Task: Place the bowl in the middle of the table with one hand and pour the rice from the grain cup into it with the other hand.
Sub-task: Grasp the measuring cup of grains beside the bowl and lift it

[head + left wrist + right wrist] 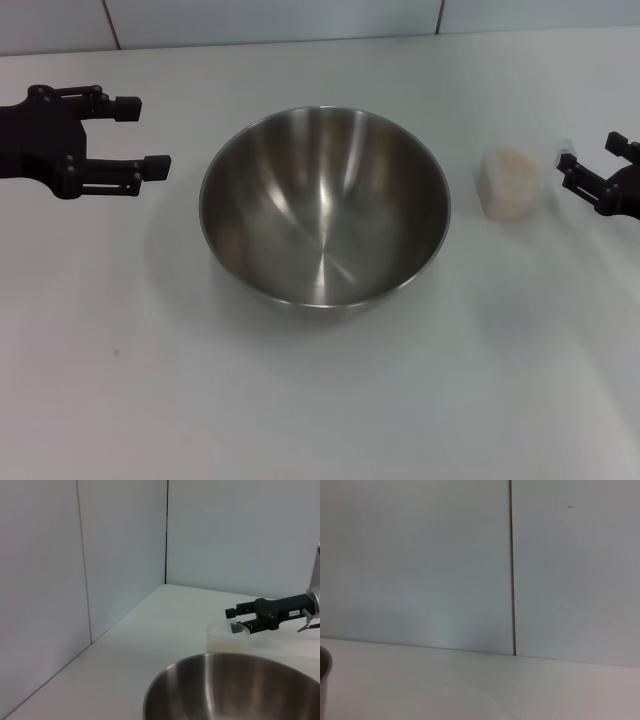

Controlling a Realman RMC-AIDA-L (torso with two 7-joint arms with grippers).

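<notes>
Stainless-steel bowl [325, 210]: large, round and deep, standing upright and empty at about the middle of the white counter [320, 400]. Brushed inside reflects light in streaks. In the left wrist view its rim fills the foreground.

Grain cup [510, 182]: small, clear plastic, upright on the counter between the bowl and the counter's right edge, near the bowl but apart from it. Pale beige rice [508, 175] fills much of it. In the left wrist view the cup shows as a faint transparent wall just beyond the bowl's rim.

Left gripper [133, 136]: black, two-fingered, over the left part of the counter, level with the bowl's far half and apart from it. Jaws spread wide, pointing toward the bowl, nothing between them.

Right gripper [592, 160]: black, at the counter's right edge, just beside the grain cup on its outer side. Jaws parted and aimed at the cup; no contact with the cup can be made out. The left wrist view shows this gripper from across the bowl, its two fingers reaching the cup's far side with a gap between them.

Backdrop: pale wall panels [120, 555] with dark vertical seams rising from the far edge of the counter. The right wrist view shows mostly these panels, a strip of counter and a sliver of the bowl's rim.
</notes>
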